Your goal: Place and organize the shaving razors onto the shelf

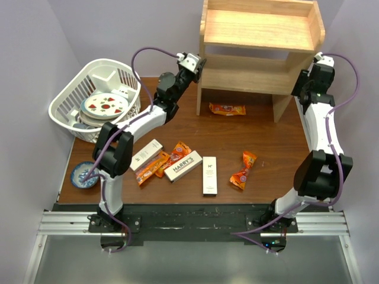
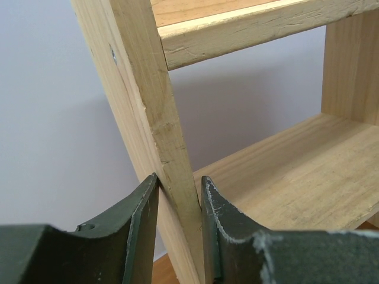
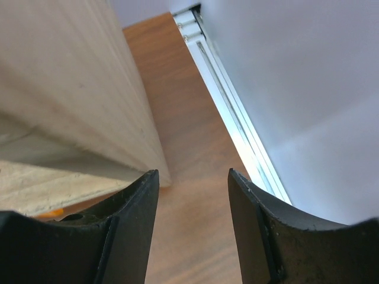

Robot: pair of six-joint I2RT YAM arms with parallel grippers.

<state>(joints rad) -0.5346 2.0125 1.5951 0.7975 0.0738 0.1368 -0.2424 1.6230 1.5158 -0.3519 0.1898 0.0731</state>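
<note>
Left gripper (image 2: pixel 177 184) is clamped on the front edge of the left side panel of the light-wood two-level shelf (image 1: pixel 260 31), which stands at 12 o'clock on the brown table (image 1: pixel 266 148). Right gripper (image 3: pixel 192 177) is beside the right panel with its jaws apart. The panel seems to sit just outside them, though the view is tight.

Three flat white cardboard razor boxes lie toward 6 o'clock from the left gripper and toward 8 o'clock from the right, well apart from the shelf.
- Left box (image 1: pixel 147 154): long axis roughly 1-to-7.
- Middle box (image 1: pixel 183 165): long axis roughly 2-to-8.
- Right box (image 1: pixel 209 175): long axis 12-to-6.

The left arm is nearer all three.
</note>
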